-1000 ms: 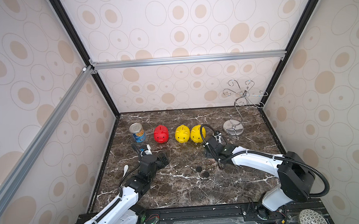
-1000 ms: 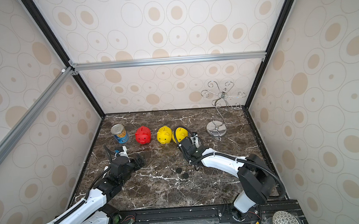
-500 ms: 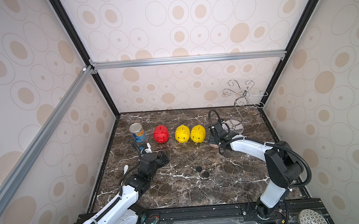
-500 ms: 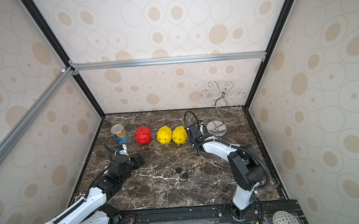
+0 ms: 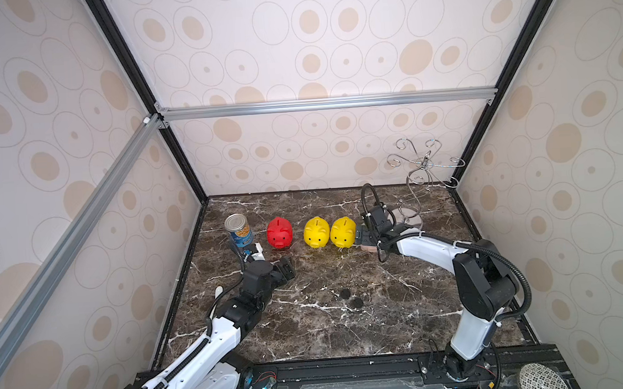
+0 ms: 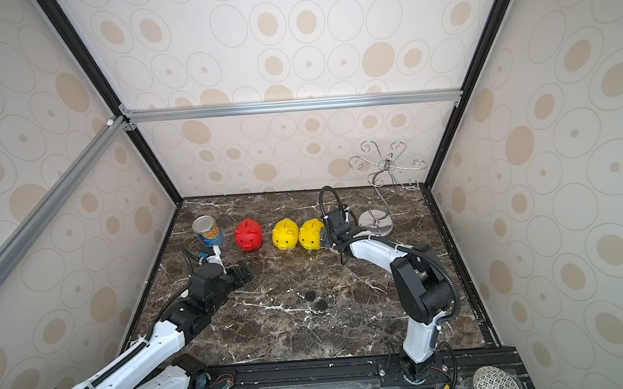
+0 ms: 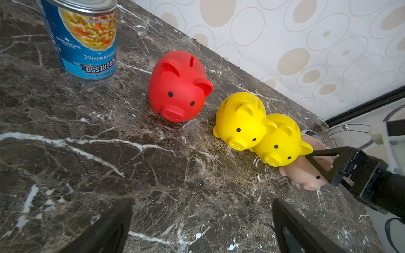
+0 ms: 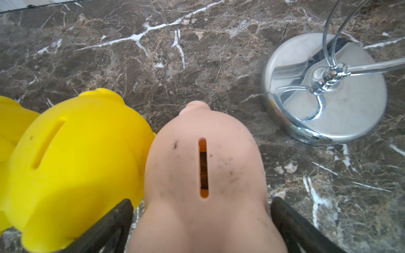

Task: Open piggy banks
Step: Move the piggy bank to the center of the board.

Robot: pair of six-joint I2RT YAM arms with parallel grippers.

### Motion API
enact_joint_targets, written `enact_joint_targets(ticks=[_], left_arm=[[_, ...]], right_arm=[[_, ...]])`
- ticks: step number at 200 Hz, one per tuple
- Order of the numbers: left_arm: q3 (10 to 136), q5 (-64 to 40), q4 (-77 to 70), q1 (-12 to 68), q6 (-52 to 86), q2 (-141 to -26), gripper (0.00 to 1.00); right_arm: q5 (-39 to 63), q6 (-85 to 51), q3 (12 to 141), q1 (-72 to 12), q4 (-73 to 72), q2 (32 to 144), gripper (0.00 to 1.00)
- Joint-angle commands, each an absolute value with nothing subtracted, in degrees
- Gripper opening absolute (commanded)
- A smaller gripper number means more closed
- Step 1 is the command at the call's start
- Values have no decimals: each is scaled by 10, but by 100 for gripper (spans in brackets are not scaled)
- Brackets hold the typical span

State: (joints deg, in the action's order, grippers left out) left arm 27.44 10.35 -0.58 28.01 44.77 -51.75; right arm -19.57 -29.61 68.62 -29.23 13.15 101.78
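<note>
Four piggy banks stand in a row near the back: red (image 5: 279, 232), two yellow ones touching each other (image 5: 316, 232) (image 5: 343, 231), and a pale pink one (image 8: 203, 157) at the right end against the second yellow. My right gripper (image 8: 201, 200) is open, with its fingers on either side of the pink pig's head and a thin gap on the yellow pig's side. In both top views the gripper (image 5: 363, 236) covers most of the pink pig (image 5: 370, 249). My left gripper (image 7: 201, 223) is open over bare marble in front of the red pig (image 7: 178, 87).
A blue-labelled tin can (image 5: 239, 230) stands left of the red pig. A chrome wire stand (image 5: 411, 217) sits just right of the right gripper. Two small black plugs (image 5: 345, 293) (image 5: 356, 302) lie mid-table. Walls close in the left, back and right.
My right gripper moved back from in front of the yellow pigs to the row's right end, and its jaws spread wider. The left jaws also widened; that arm stayed in place.
</note>
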Motion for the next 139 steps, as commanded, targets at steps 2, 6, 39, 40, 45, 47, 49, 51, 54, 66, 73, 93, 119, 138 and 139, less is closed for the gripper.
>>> enact_joint_targets(ticks=[2,6,39,40,45,47,49,51,54,66,73,93,119,138,139], left_arm=[[306,88,7,277,430,-517,100],[307,86,9,277,429,-517,100],[317,73,30,277,428,-498,100],[317,73,31,277,428,-497,100],[315,72,31,276,429,-492,100],[314,72,31,277,430,-491,100],[314,73,32,277,430,-489,100],[313,73,32,277,431,-487,100],[312,75,33,277,432,-484,100],[309,78,33,277,436,-474,100],[308,81,34,277,437,-471,100],[311,88,43,277,435,-466,100],[317,92,56,277,424,-464,100],[316,87,55,277,424,-468,100],[316,86,56,277,423,-469,100]], right_arm=[[-181,-256,709,-291,169,979,100],[-180,-254,711,-292,182,975,100],[-215,-220,694,-333,204,899,99],[-214,-219,694,-336,204,896,99],[-210,-211,694,-351,198,887,95],[-209,-206,693,-358,192,885,94],[-208,-200,693,-365,188,884,92],[-208,-195,694,-372,179,883,90],[-208,-188,696,-382,172,883,87],[-184,-178,722,-411,167,902,77],[-154,-180,743,-416,168,923,72],[-133,-188,802,-421,174,985,69],[-114,-165,869,-421,149,1059,73],[-102,-141,925,-421,158,1113,80],[-98,-138,930,-420,158,1117,80]])
